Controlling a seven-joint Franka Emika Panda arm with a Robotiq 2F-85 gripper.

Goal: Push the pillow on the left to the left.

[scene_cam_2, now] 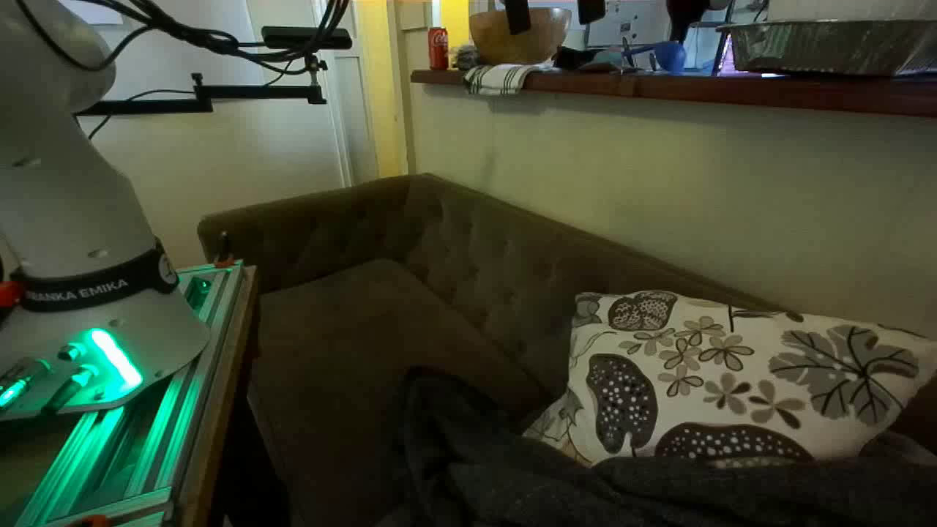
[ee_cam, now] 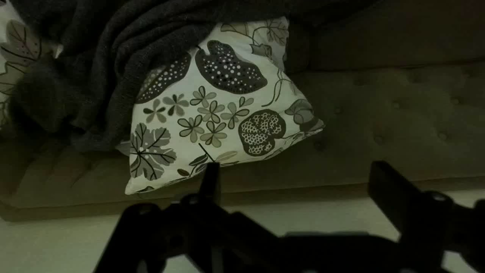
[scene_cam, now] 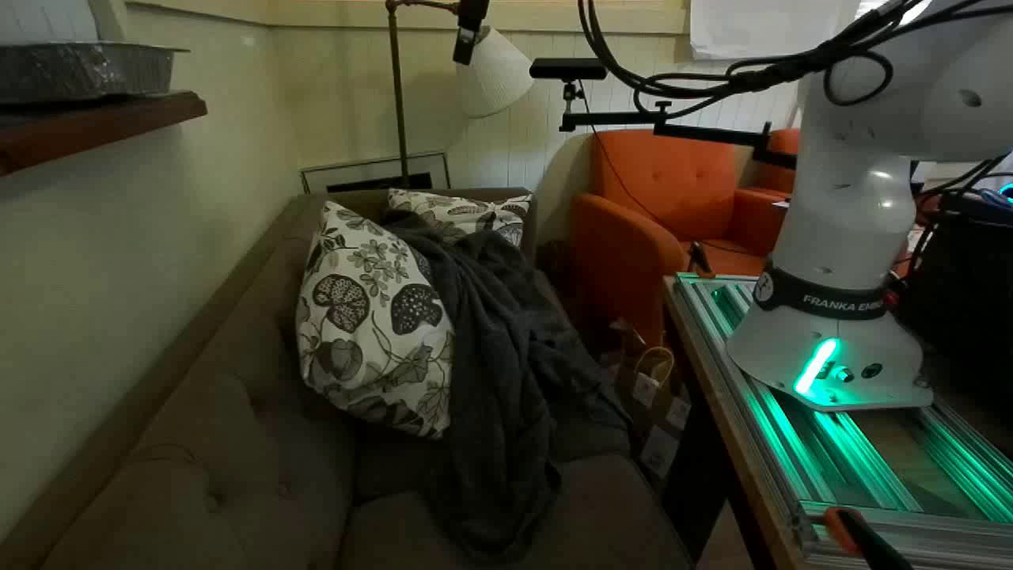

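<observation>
The pillow (scene_cam: 372,317) lies on the sofa (scene_cam: 182,475), tilted, seemingly because the sofa's back props it up. The blanket (scene_cam: 506,356) drapes over one side, likely weighing it down and apt to drag along; it also lies between the pillow and the smaller cushion (scene_cam: 459,207). Well above, the end effector (ee_cam: 295,167) stands spread wide, pinching nothing, presumably since a push needs no grip; it must first come down beside the pillow.

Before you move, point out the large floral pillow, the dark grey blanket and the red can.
Large floral pillow (ee_cam: 214,106): in the wrist view, middle of its printed face.
Dark grey blanket (scene_cam: 506,356): in an exterior view, middle of its draped folds.
Red can (scene_cam_2: 438,48): in an exterior view, middle of its side.
</observation>
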